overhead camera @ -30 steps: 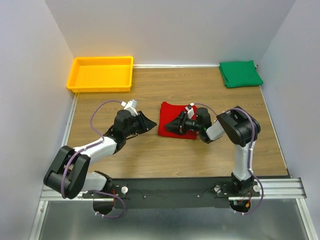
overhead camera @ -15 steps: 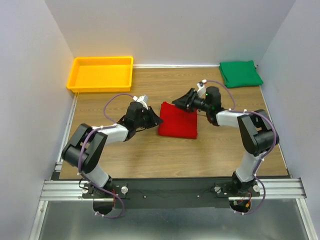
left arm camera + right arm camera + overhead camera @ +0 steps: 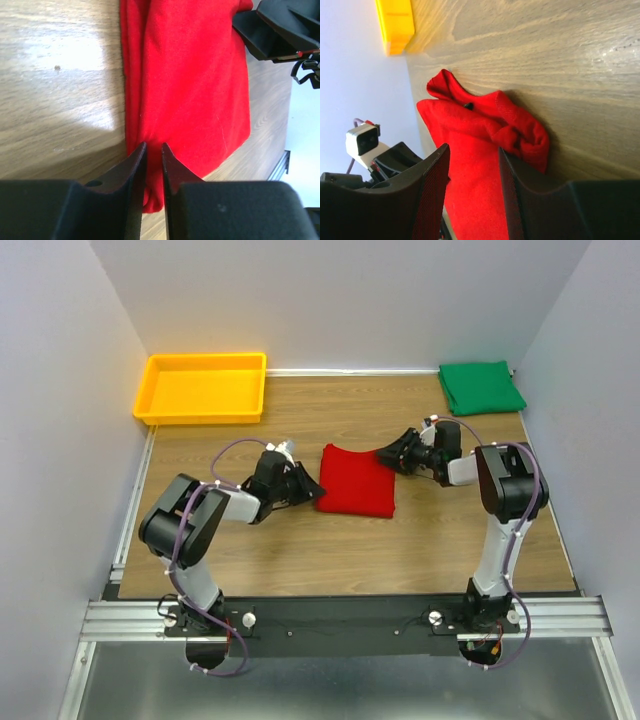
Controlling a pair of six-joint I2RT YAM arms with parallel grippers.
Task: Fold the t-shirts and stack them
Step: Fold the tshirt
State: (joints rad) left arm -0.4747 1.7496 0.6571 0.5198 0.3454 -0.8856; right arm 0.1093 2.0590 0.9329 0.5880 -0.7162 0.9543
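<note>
Both arms have shifted in the last second. The right hand [image 3: 386,453], which sat over the middle of the red t-shirt [image 3: 357,480], has swung out to the shirt's 1 o'clock corner. The left hand [image 3: 318,490], which was off to the shirt's 9 o'clock side and apart from it, has reached the cloth at about 8 o'clock.

From where I stand, the red t-shirt lies folded into a rough square near the centre of the wooden surface [image 3: 330,550]. Its near edge is slightly rounded, and its far right corner is rumpled into a small bunch.

The left hand's fingers are drawn almost together. The left wrist view shows red cloth through the thin slit between them, but they are not gripping it.

The right hand's fingers stand apart. They straddle the bunched corner, with red cloth showing in the gap and the bunch resting against one finger.

The green t-shirt [image 3: 481,387] sits folded in the surface's 1 o'clock corner, well apart from the red one and from both hands. A yellow tray [image 3: 205,358] stands at the 11 o'clock corner.
</note>
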